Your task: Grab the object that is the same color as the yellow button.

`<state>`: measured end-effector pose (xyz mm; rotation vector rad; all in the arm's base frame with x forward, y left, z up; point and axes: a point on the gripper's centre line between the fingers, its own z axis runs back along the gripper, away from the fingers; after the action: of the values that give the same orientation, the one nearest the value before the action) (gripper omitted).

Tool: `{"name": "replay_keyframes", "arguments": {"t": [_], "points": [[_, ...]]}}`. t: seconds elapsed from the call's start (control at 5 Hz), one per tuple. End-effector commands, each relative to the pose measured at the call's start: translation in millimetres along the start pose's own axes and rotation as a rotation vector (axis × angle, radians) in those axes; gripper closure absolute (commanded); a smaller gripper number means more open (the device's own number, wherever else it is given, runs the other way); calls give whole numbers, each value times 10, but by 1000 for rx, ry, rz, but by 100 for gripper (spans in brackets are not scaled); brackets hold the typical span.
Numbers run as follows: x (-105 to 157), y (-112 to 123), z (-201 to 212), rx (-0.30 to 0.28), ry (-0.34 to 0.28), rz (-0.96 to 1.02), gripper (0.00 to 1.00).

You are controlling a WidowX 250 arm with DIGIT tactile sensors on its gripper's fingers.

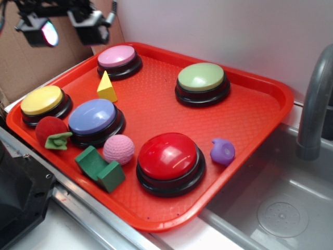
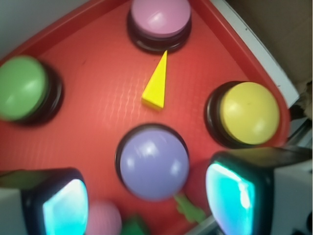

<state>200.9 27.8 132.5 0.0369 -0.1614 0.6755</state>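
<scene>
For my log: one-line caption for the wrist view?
Open gripper above blue button; yellow wedge lies ahead, untouched.

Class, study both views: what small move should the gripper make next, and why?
Probably lower toward the yellow wedge, centring on it. The gripper hangs open high above the tray; the wedge stands free between the pink button and yellow button.

tray (image 1: 260, 99): red, textured | wedge block (image 1: 107, 87): yellow | yellow button (image 1: 42, 100): yellow dome, black base | other buttons: pink (image 1: 117, 56), green (image 1: 201, 76), lavender (image 1: 93, 116), red (image 1: 167, 155)
</scene>
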Motion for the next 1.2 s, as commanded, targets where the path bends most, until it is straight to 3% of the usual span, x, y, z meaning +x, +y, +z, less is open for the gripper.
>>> {"name": "replay_keyframes", "arguments": {"t": [0.0,0.2,0.4,0.6,0.8,1.0], "points": [[359,83,-432,57,-69,153,0],[522,143,-727,81,-131,211,0],[603,221,-944,94,-112,222,0],[582,240,-1050,64,-85,212,0],[547,260,-1115,35,-71,221,18],[553,260,-1117,25,-44,217,100]]}}
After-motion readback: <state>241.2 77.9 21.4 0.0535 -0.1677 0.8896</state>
